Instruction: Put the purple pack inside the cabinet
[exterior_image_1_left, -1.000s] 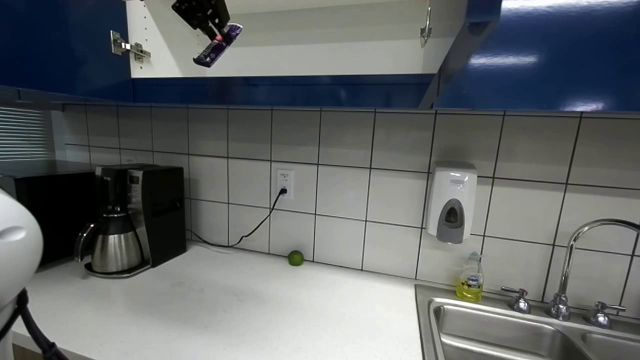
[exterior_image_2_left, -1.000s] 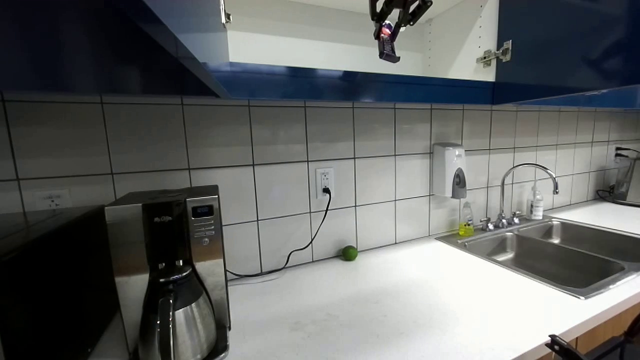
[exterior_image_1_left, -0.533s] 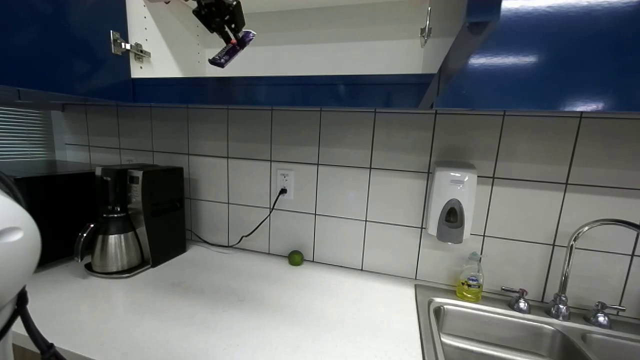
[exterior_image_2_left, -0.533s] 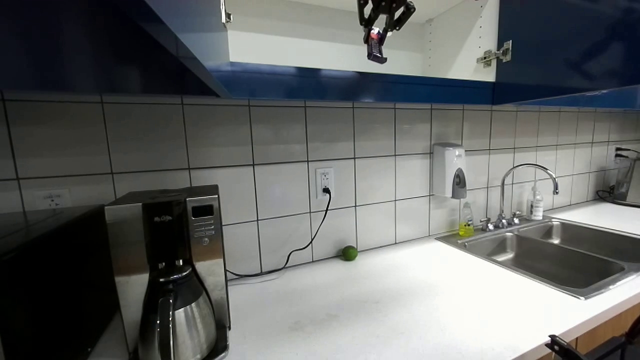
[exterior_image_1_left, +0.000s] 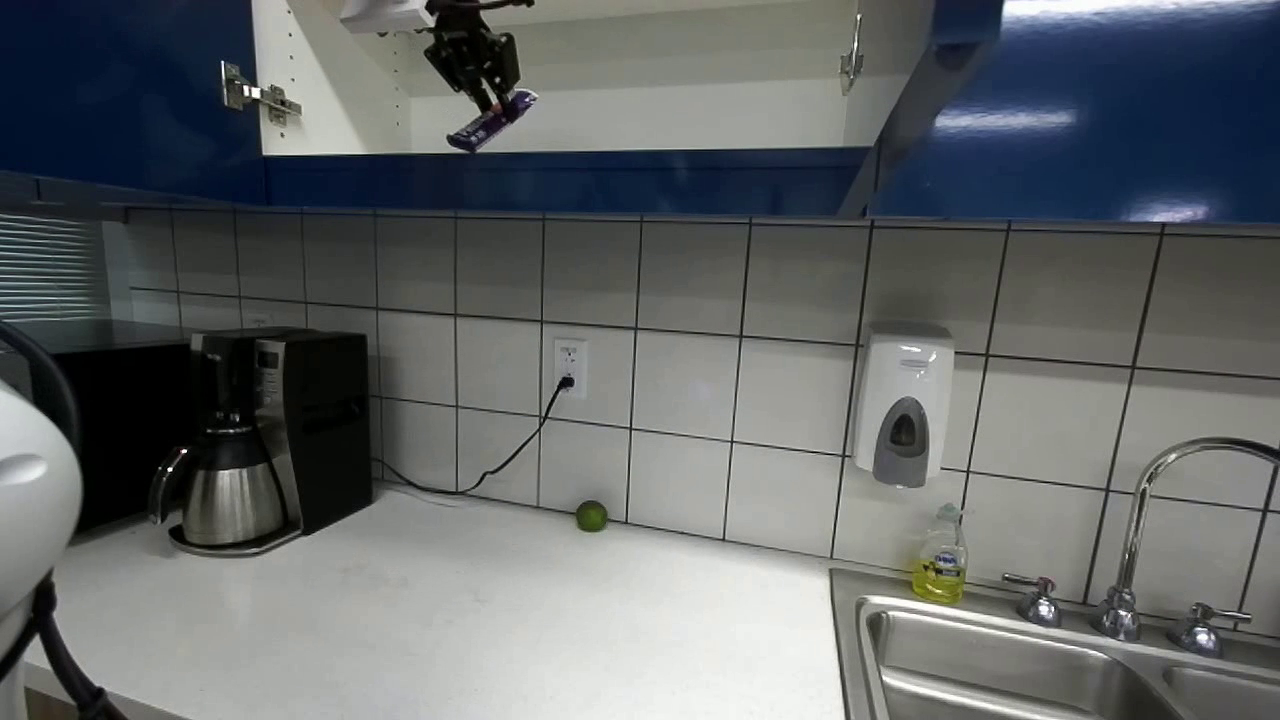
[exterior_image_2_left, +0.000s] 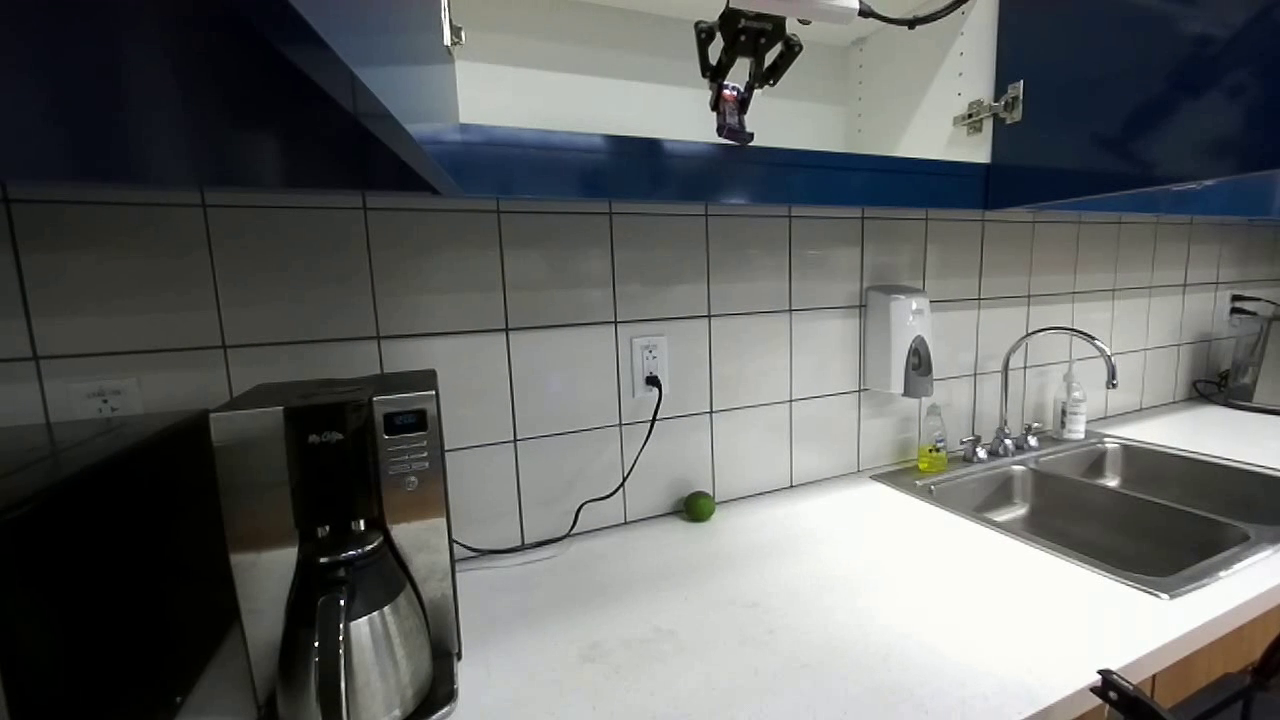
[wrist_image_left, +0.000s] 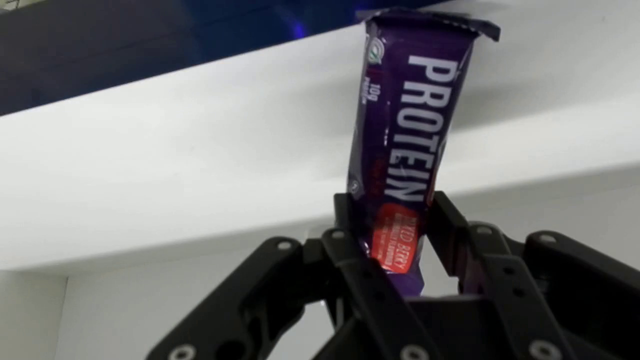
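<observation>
Gripper (exterior_image_2_left: 733, 102) and purple packet (wrist_image_left: 412, 135) sit lower than half a second ago and are shifted toward the middle of the cabinet (exterior_image_1_left: 640, 115) opening in both exterior views; more of the white wrist (exterior_image_1_left: 385, 15) shows above them. Reading of this: a move inward and down, so the placing step seems begun, release not yet made.

Grip: both fingers (wrist_image_left: 446, 235) pinch the packet by its long sides, close to the red-patched end; the far end tilts downward. Packet hangs inside the opening, over the white cabinet floor by the wrist view, where its crimped end crosses the line of the blue front lip (wrist_image_left: 150, 45). Exterior views put that low end about level with the lip's top edge. Contact: cannot tell. Probable need: further toward the back edge before letting go, else the end may catch on the lip.

Legible text. Packet: white capitals "PROTEIN", small "10g", red patch "MIXED BERRY" (first letter unclear), finer print blurred. Coffee maker (exterior_image_2_left: 330, 470): script looks like "Mr. Coffee"; display, blank in the earlier frame, shows a faint blue 12:00. Soap bottle (exterior_image_1_left: 940, 567) on the sink's (exterior_image_1_left: 852, 640) back edge, near its corner: label apparently "Dawn".
</observation>
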